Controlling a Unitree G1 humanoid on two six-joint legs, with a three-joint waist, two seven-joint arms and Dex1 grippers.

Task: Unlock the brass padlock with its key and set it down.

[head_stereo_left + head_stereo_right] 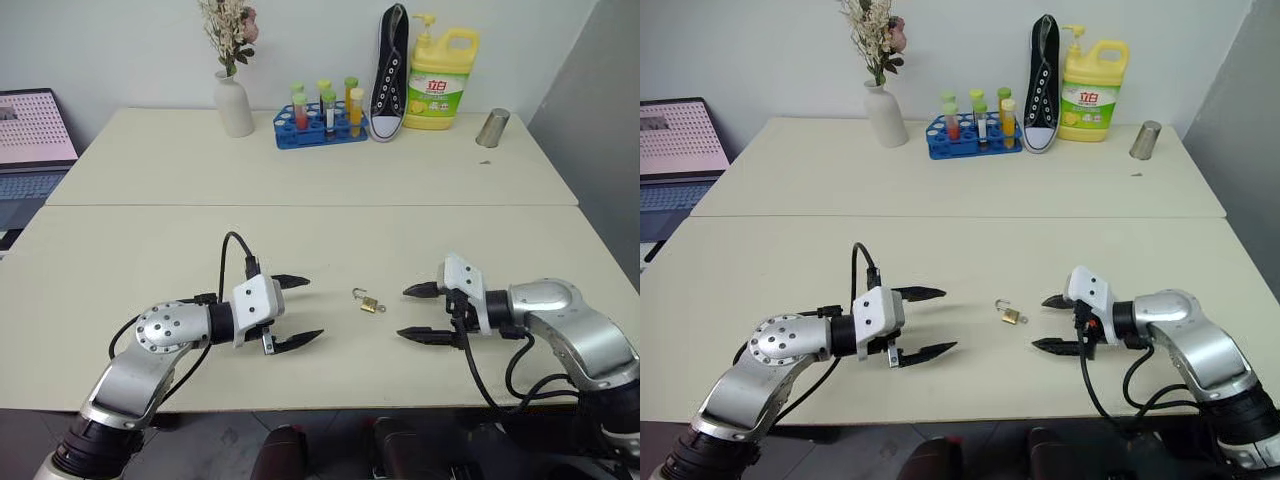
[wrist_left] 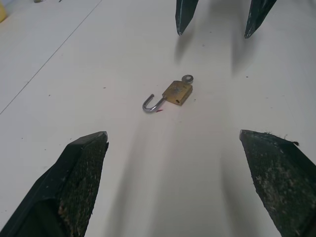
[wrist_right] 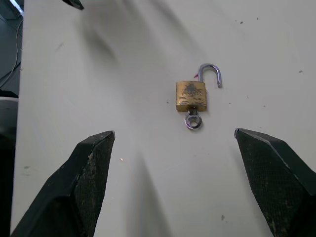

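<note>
The brass padlock (image 3: pixel 191 96) lies flat on the worktop (image 1: pixel 150 250), in the bare stretch between the two end effectors and touching neither. Its shackle (image 3: pixel 210 74) has sprung free at one leg and stands open, and the key (image 3: pixel 193 120) sits in the keyway at the bottom of the body. Judged from this, the unlocking is done and the lock is set down; what is left is only to draw the arms clear.

From left to right: the left end effector (image 1: pixel 296 311) hangs just beside the lock on its left, fingers spread wide and holding nothing, pointing toward the lock. The padlock comes next, near the front of the worktop. The right end effector (image 1: pixel 418 312) sits on the lock's other side, a little apart from it, fingers also spread wide and empty, pointing back toward the left one.

Any next move calls for little: both arms could back straight away from each other along the lines they point, without sweeping across the middle, since a finger brushing the lock would slide so small and light a thing easily.

There is plenty of open room. The worktop around the lock is bare on every side. The front edge runs close below both arms, so a retreat toward the robot should lift rather than drag. The vase (image 1: pixel 234 104), the tube rack (image 1: pixel 318 128), the shoe (image 1: pixel 391 75), the detergent bottle (image 1: pixel 441 80) and the metal cup (image 1: pixel 492 128) stand along the far edge, well apart from the working area.
</note>
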